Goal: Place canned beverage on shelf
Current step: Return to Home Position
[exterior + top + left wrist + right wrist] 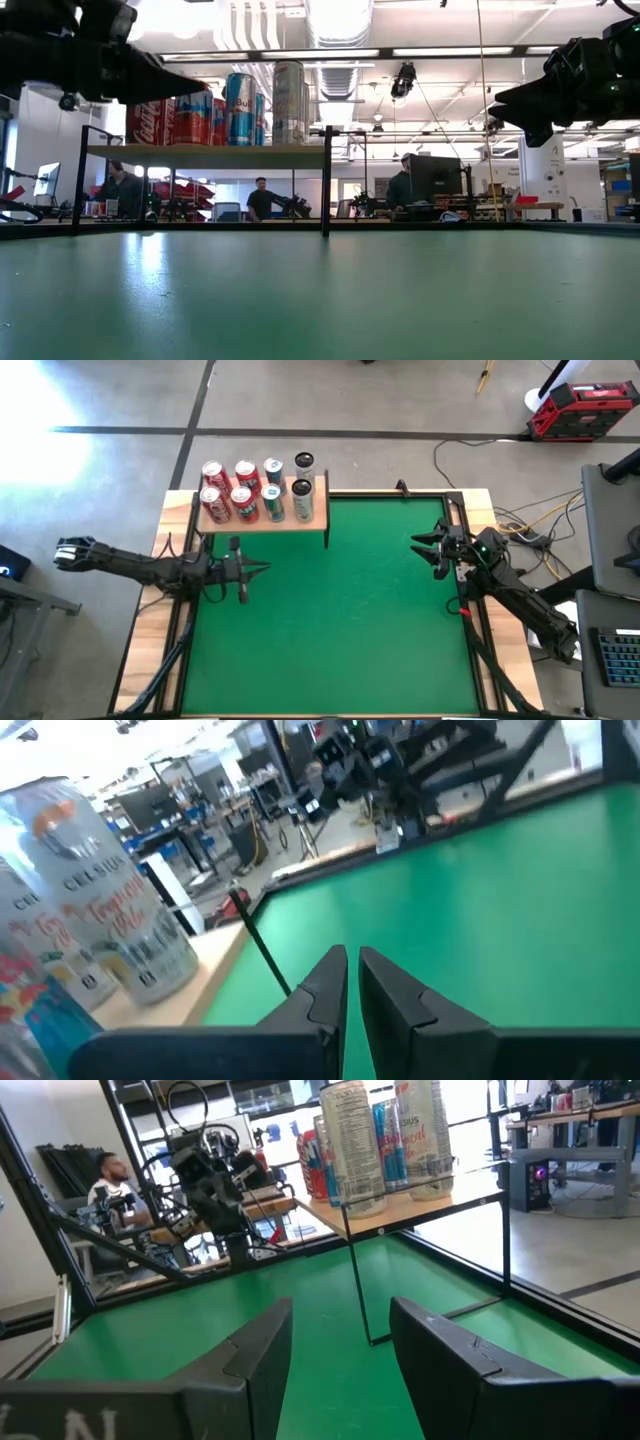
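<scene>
Light-wood, black-legged shelf (262, 524) at 11 o'clock holds eight printed soda cans (245, 492) paired by kind, so left claw (262, 567), pressed together, and right claw (420, 550), spread, hover empty.

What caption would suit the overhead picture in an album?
Eight cans in two rows on the wooden shelf; left pincer shut and right pincer open over the green mat.

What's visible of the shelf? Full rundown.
The shelf is a light-wood board on thin black legs, upright and level at the far-left corner of the green mat. Eight cans stand on it in two rows of four: red at the left, then blue, tall white ones at the right end. The left claw and right claw are clear of it.
</scene>
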`<state>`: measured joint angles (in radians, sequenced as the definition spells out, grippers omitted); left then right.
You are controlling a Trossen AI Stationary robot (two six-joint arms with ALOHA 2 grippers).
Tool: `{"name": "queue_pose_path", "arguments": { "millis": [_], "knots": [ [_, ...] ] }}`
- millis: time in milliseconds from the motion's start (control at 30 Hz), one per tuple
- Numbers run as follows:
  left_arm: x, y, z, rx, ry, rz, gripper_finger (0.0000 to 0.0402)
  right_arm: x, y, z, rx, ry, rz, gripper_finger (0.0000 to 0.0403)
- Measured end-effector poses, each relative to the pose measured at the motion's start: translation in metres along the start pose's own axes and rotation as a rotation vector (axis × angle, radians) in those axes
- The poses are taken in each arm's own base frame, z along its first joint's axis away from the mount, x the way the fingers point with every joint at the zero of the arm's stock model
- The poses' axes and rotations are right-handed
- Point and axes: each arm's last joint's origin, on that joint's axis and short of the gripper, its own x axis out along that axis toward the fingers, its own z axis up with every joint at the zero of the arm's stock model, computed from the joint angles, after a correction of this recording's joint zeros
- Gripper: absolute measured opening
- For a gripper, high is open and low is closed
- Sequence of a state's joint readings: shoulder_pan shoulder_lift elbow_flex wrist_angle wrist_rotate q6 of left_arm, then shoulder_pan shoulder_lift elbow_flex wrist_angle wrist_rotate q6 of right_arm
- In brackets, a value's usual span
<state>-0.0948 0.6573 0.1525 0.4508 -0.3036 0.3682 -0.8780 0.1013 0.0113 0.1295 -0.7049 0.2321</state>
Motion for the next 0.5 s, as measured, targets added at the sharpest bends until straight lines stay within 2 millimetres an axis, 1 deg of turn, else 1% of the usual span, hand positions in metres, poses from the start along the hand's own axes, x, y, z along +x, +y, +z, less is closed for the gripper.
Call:
{"name": "queue_pose_path", "arguments": {
  "millis": [133, 300, 367, 433, 500],
  "knots": [
    [0.002, -0.002, -0.003, 0.012, 0.029, -0.010, 0.0013, 0.000, 0.000, 0.000, 0.000, 0.000, 0.000, 0.0162],
    [0.006, -0.005, -0.009, -0.050, 0.082, 0.002, 0.0013, 0.000, 0.000, 0.000, 0.000, -0.001, 0.000, 0.0162],
    [0.001, -0.005, -0.010, -0.105, 0.093, 0.010, 0.0013, 0.000, 0.000, 0.000, -0.001, -0.001, 0.001, 0.0162],
    [-0.004, -0.003, -0.006, -0.183, 0.055, 0.022, 0.0013, 0.000, 0.000, 0.000, -0.001, -0.001, 0.001, 0.0162],
    [-0.010, -0.002, -0.011, -0.229, 0.042, 0.030, 0.0013, 0.000, 0.000, 0.000, -0.001, -0.002, 0.001, 0.0162]
  ]
}}
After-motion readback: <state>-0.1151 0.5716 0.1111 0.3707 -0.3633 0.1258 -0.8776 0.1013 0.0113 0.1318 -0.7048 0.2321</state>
